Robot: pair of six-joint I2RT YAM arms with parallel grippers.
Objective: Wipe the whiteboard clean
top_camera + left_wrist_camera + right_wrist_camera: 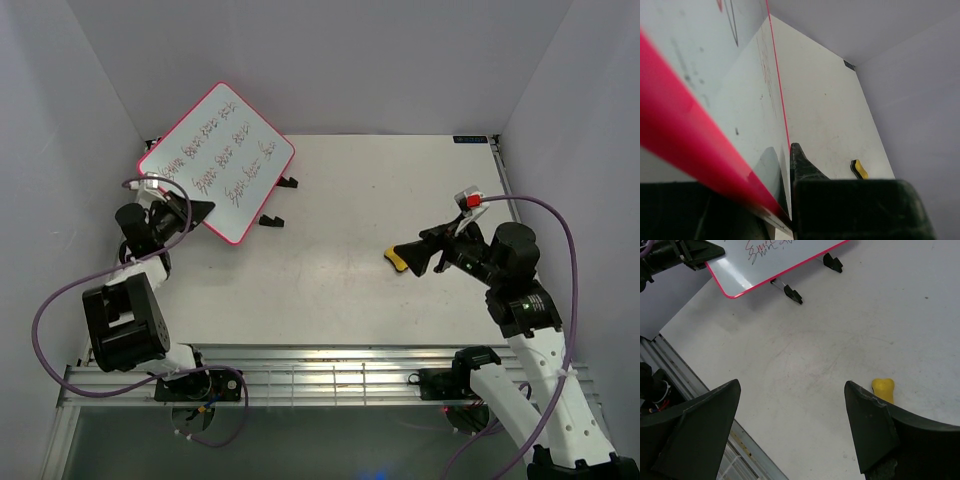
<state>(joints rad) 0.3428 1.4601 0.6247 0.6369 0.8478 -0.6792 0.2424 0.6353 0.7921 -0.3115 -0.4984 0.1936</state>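
Left end effector (203, 213) is clamped on the whiteboard (215, 160), tilted up at the worktop's (380, 190) 10 o'clock. Right end effector (405, 258) is wide open and empty beside the sponge (883, 389); the board's well off at its 10 o'clock.

The left arm (125, 320) is raised from its base toward 12 o'clock. Its wrist is turned so that the left gripper (203, 212) is pointed toward 3 o'clock. Its fingers (801, 162) are clamped on the edge of the whiteboard (220, 160). The right arm (520, 300) is stretched from its base toward 12 o'clock, and the right gripper (408, 258) is aimed toward 9 o'clock. Its fingers (867, 425) are spread wide, and nothing is gripped between them.
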